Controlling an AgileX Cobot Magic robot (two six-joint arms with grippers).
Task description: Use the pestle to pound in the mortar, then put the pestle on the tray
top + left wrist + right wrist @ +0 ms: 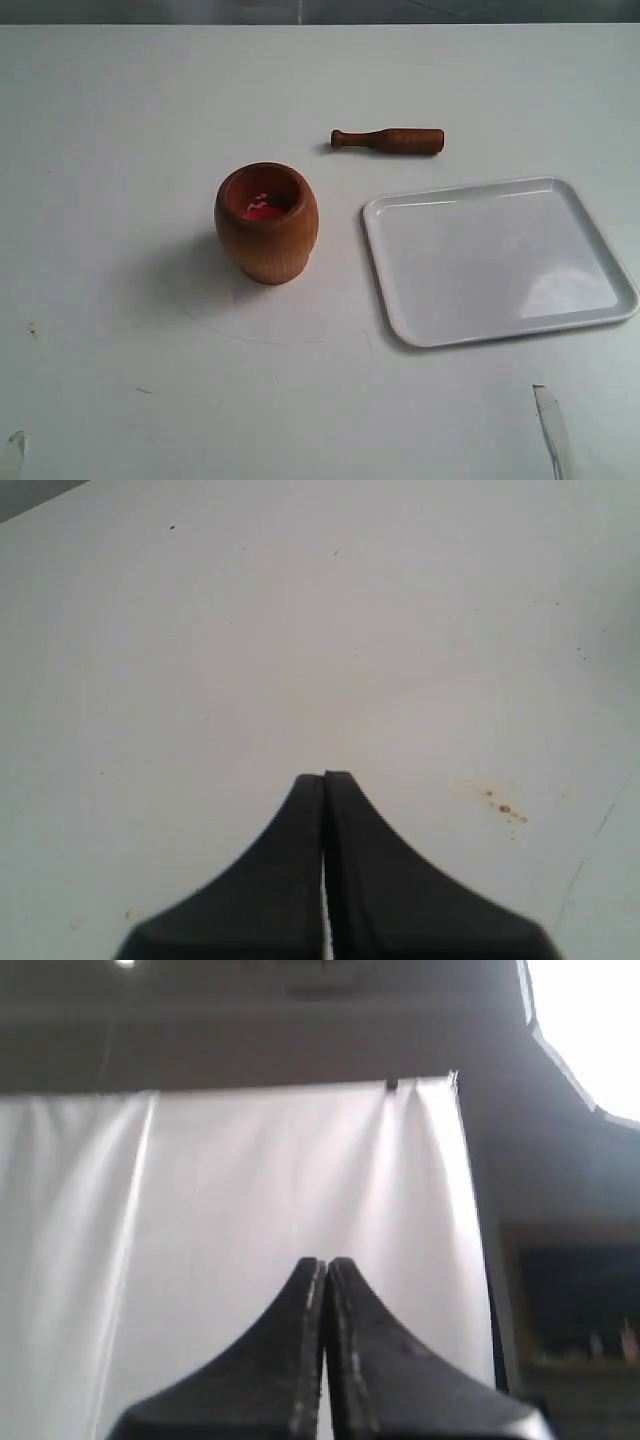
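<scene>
Dark reddish wood, the pestle [388, 140] lay crosswise on the table [110, 110] just beyond the tray [500, 336], knob toward the mortar [266, 240], likely nearer the right arm. The right gripper [325, 1263] and left gripper [325, 776] were pressed closed, empty.

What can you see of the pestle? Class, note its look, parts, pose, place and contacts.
The pestle is a slim club of dark reddish-brown wood. One end is thick and blunt; the other narrows to a small knob. It lies on its side on the white table, knob toward the exterior view's left. In that view it lies above the tray, apart from both it and the mortar. Only the table touches it.
</scene>
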